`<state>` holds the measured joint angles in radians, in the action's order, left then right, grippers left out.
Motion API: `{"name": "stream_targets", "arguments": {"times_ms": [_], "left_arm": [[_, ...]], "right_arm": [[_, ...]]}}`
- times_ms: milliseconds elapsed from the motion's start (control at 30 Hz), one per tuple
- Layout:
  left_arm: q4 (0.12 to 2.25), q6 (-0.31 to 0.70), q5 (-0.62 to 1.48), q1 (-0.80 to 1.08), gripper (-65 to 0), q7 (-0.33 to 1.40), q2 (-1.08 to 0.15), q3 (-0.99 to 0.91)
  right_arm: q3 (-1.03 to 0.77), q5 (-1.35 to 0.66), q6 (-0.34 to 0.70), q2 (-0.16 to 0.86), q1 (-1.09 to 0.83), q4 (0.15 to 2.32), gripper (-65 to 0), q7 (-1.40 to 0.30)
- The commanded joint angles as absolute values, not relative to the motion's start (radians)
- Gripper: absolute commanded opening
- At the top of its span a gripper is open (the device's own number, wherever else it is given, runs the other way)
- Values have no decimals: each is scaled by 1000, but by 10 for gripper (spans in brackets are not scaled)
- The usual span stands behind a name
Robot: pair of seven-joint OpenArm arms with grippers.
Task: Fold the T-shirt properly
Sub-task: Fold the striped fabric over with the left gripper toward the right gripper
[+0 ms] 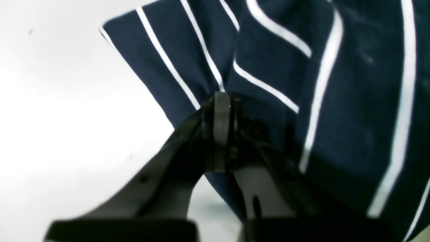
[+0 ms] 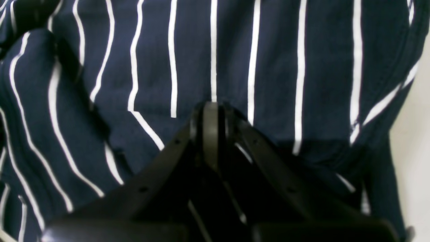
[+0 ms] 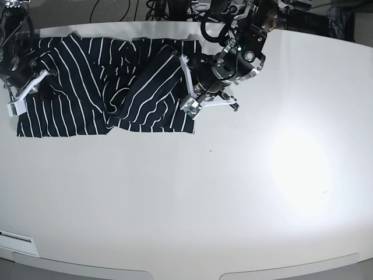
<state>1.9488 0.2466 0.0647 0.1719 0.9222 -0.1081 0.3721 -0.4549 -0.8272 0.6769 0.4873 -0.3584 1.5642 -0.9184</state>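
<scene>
The T-shirt, dark navy with thin white stripes, lies rumpled on the far left part of the white table. My left gripper is at the shirt's right edge. In the left wrist view the left gripper is shut on a gathered fold of the T-shirt, with stripes fanning out from the pinch. My right gripper is at the shirt's left side. Seen from the right wrist, the right gripper is shut on the T-shirt, which fills nearly that whole view.
White tabletop shows left of the held fold, and a strip of tabletop shows right of the cloth. Dark cables and equipment sit beyond the table's far edge. The table's curved front edge runs along the bottom.
</scene>
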Motion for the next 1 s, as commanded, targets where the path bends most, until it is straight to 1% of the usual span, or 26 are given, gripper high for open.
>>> {"name": "stream_targets", "arguments": {"times_ms": [0,167,300,367,433,500,567,667,767,833,867,967], "left_arm": [[1961,241,41,171,-650,935,-122,371],[1961,156,-74,171,-650,935,-171,369],[1961,140,-101,171,-650,936,-216,341],[1961,140,-100,171,-650,937,-234,308],[1961,136,-101,171,-650,954,-241,266],[1961,113,-97,171,-650,970,-241,218],[1961,91,-96,171,-650,977,-241,171],[1964,98,-39,167,-650,976,-241,114],[1990,161,56,166,-650,976,-241,84],[2010,201,100,169,-650,976,-241,83],[2013,212,117,169,-650,976,-241,83],[2012,214,121,168,-650,976,-241,83]], "right_arm": [[-450,-831,682,496,-368,1564,-592,-974],[-450,-954,698,496,-368,1564,-592,-979],[-451,-1072,698,497,-368,1584,-583,-997],[-451,-1111,698,497,-366,1607,-548,-995],[-451,-1130,698,497,-354,1628,-499,-997],[-451,-1126,698,498,-338,1640,-449,-1003],[-451,-1126,698,498,-323,1644,-417,-1009],[-451,-1126,698,499,-292,1644,-408,-1014],[-451,-1126,698,500,-253,1644,-408,-1047],[-451,-1102,698,499,-231,1644,-407,-1114],[-451,-1076,698,499,-229,1643,-393,-1127],[-451,-1008,698,499,-240,1622,-280,-1119]]}}
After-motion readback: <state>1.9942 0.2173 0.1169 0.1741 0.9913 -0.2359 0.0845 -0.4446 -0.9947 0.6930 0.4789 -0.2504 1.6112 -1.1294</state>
